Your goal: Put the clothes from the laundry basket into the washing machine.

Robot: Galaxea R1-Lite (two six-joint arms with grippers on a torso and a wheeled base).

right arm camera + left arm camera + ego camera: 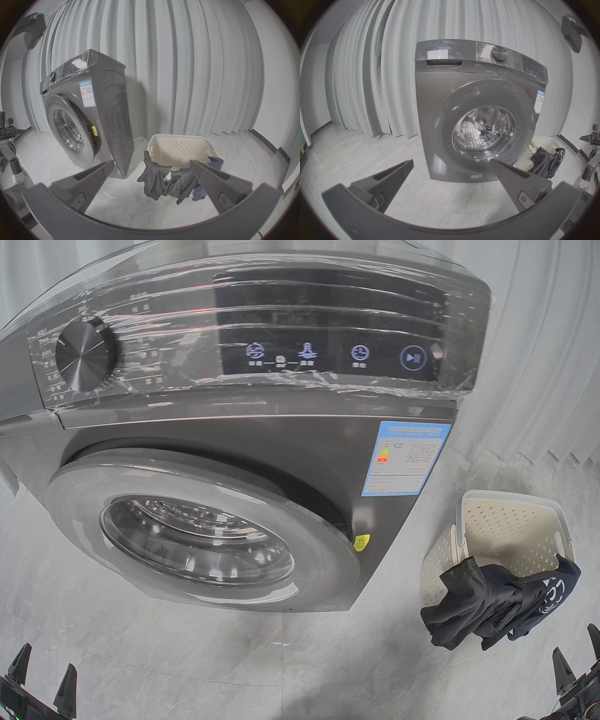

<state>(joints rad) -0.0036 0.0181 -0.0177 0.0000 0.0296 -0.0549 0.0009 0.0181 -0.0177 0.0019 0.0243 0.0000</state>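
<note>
- Curtain (193, 68): pale and pleated, hanging behind everything.
- Floor (187, 652): grey tile, carrying the machine and the basket.
- Washing machine (250, 446): a grey front loader, standing on the floor before the curtain. Clear film is covering its control panel.
- Door (200, 534): round, with a glass porthole, standing slightly ajar from the machine's front. The drum is showing through the glass.
- Laundry basket (512, 521): cream and perforated, standing on the floor just beside the machine's right side.
- Clothes (494, 605): dark garments, lying over the basket's near rim and hanging down its outer wall. A dark blue piece is draping over one corner.
- Left jaws: standing wide apart and holding nothing, hovering low over the floor in front of the machine, well apart from the door.
- Right jaws: standing wide apart and holding nothing, hovering near the hanging clothes and touching none of them.
</note>
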